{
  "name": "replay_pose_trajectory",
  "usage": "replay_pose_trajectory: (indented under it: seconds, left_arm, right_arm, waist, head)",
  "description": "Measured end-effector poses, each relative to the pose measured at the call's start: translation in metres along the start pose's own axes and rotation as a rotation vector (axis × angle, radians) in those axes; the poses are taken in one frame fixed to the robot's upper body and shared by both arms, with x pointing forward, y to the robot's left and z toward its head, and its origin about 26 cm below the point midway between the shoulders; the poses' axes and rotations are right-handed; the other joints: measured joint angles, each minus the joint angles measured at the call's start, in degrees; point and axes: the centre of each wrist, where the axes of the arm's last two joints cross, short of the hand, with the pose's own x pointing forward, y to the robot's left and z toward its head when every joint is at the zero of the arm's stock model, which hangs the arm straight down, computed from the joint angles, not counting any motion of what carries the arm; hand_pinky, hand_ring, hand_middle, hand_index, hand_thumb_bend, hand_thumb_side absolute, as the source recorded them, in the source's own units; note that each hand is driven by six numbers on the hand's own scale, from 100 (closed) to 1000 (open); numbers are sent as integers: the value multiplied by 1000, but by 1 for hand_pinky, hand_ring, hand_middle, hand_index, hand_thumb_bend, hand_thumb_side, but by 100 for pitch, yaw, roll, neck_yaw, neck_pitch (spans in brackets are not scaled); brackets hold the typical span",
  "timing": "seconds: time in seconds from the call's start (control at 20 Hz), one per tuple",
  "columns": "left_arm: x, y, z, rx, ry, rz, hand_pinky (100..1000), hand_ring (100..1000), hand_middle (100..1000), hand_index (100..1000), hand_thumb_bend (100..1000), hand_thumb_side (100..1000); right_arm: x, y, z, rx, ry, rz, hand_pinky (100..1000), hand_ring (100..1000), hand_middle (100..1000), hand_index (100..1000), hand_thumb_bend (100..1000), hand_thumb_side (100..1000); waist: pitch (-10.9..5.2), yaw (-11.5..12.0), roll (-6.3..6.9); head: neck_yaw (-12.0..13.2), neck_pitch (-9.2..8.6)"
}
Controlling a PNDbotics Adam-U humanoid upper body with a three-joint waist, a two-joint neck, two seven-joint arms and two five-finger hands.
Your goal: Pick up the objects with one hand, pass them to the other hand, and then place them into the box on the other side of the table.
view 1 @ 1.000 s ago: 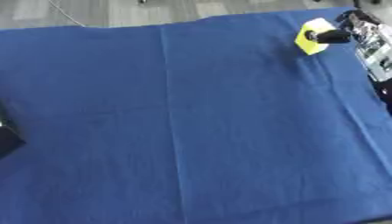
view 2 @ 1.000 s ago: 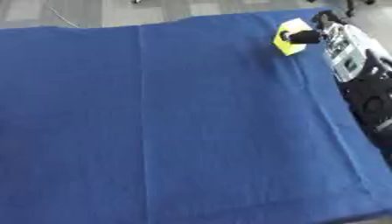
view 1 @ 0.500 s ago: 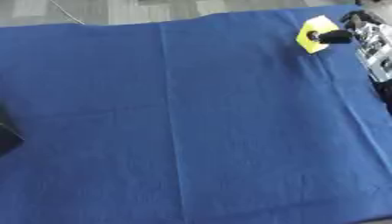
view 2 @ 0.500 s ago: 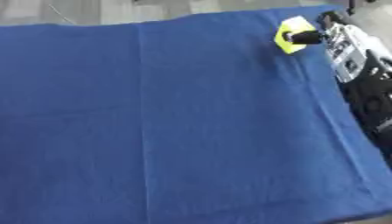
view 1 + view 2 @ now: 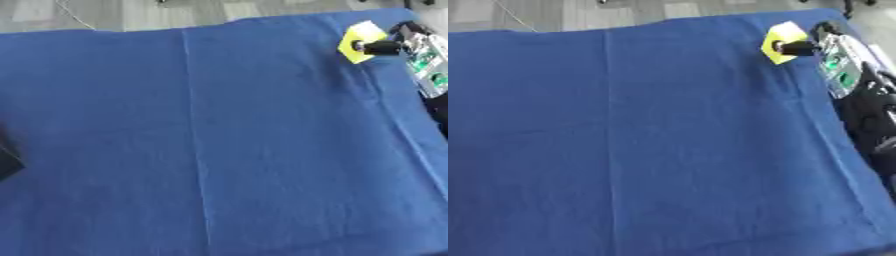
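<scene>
Your right hand (image 5: 802, 47) is at the yellow object (image 5: 779, 36), upper right of the frame.
Its fingers look pinched on it; lift straight, then carry it toward the middle of the blue cloth (image 5: 219, 140) for handover.

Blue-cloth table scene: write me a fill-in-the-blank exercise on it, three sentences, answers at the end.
1. The table is covered by a cloth coloured ____.
2. The right hand has its fingers on an object coloured ____.
3. That object sits near the table's far ____ corner.

Missing words: blue; yellow; right
</scene>
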Motion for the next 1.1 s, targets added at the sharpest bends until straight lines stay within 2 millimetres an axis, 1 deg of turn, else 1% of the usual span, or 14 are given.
replay_pose_trajectory:
  seconds: [0.3,0.4,0.5,0.75,0.95,1.1]
  left_arm:
    - [0,-2,1,-2,4,13,710,640,620,729,546,479]
    - [0,-2,0,-2,4,13,710,640,620,729,545,480]
    - [0,-2,0,-2,4,13,710,640,620,729,544,481]
    - [0,-2,0,-3,3,14,710,640,620,728,539,483]
    - [0,-3,1,-4,3,16,710,641,620,728,537,484]
    - [-1,-4,1,-5,5,21,710,641,620,728,535,485]
  right_arm:
    - [-5,3,-2,0,14,-55,878,952,845,931,461,727]
    - [-5,5,-3,-1,10,-74,877,950,841,929,460,715]
    - [-5,6,-3,-5,8,-88,872,944,834,922,455,683]
    - [-6,6,-3,-37,7,-128,855,925,776,871,437,493]
    - [-6,6,-3,-80,9,-171,839,898,717,809,402,464]
    - [-5,7,-3,-106,10,-207,818,850,632,729,367,449]
  waist:
    - [56,38,21]
    - [63,52,30]
    - [74,62,30]
    - [94,67,30]
    - [94,70,30]
    - [94,71,30]
  head:
    - [-34,-49]
    - [-38,-52]
    - [-38,-53]
    - [-39,-53]
    - [-37,-53]
    - [-35,-53]
